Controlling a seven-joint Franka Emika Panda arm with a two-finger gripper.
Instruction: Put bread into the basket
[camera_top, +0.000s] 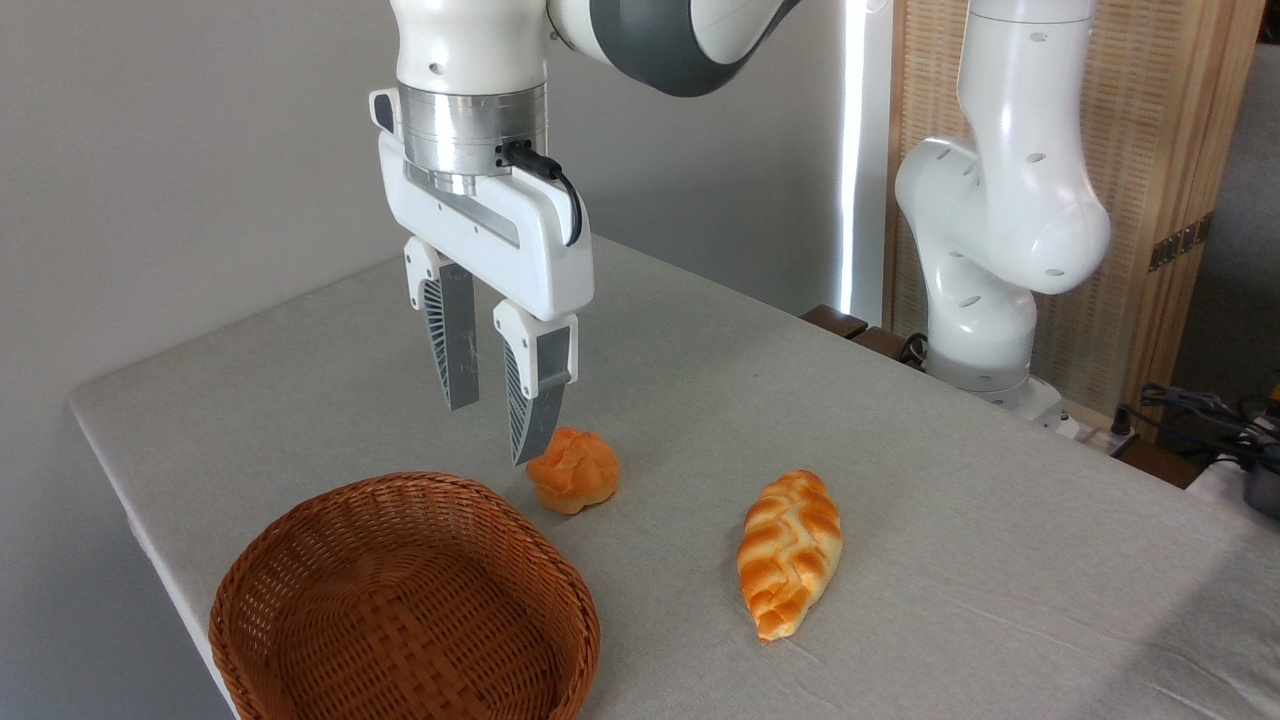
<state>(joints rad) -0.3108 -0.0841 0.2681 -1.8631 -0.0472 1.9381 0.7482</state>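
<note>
The bread (574, 470), a small lumpy golden-orange bun, sits on the grey tablecloth just right of the basket's far rim. The basket (300, 560), round, woven and reddish-brown, stands at the table's near-left corner with nothing in it. My gripper (493, 435) hangs open above the table, pointing down, just left of the bun. Its right fingertip overlaps the bun's left edge in the picture; I cannot tell whether it touches. Nothing is held between the fingers.
A longer braided golden loaf (789, 552) lies to the right of the bun. The arm's white base (985, 330) stands at the table's far right edge, with cables (1200, 410) beyond it. The table edge runs close to the left of the basket.
</note>
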